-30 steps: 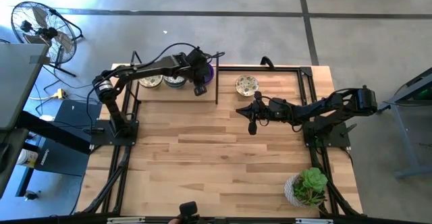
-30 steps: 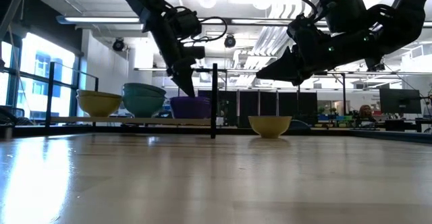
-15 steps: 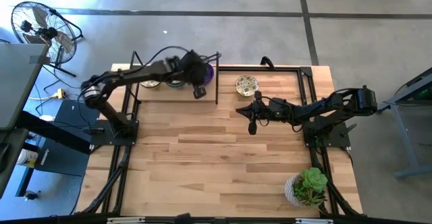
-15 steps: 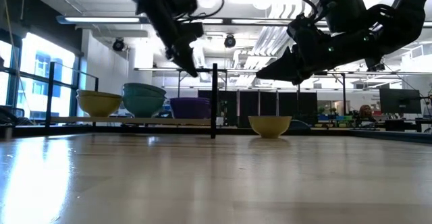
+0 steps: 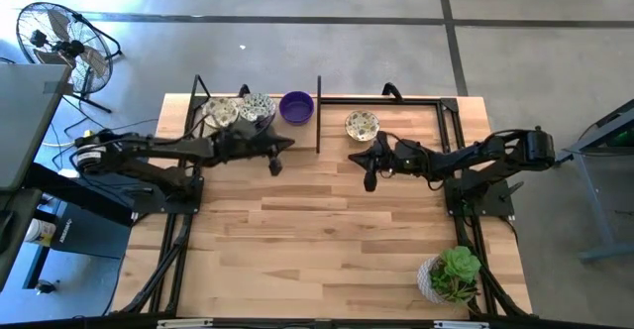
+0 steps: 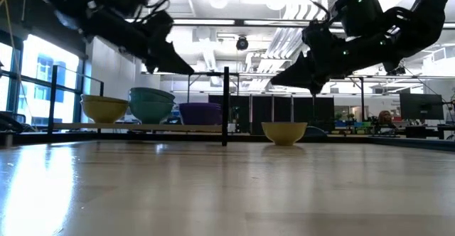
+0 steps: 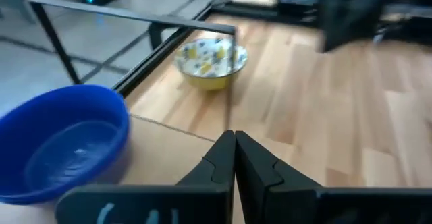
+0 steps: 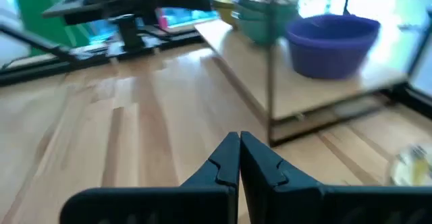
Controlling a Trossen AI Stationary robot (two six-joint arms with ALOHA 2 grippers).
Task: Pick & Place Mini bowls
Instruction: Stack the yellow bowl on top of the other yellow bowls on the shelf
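Bowls: three on tray (image 5: 228,131), one purple (image 5: 296,106) | speckled (image 5: 362,124) (apart) | hands (image 5: 274,163) (image 5: 370,175) shut, empty

Robotics lab in an open-plan office hall. Evidence: wooden table (image 5: 327,220) fitted with a black metal frame (image 5: 421,99) and two mounted robot arms; bare concrete floor (image 5: 297,52); floor fan (image 5: 54,34); exposed ceiling ducts and strip lights (image 6: 234,23); desks with monitors (image 6: 419,108) beyond.

A pale wooden plank tabletop (image 5: 327,220) stands on a grey concrete floor (image 5: 396,32). A round black wire-cage fan (image 5: 54,34) sits beyond the tabletop's far left corner. Bright ceiling strip lights (image 6: 234,23) hang overhead.
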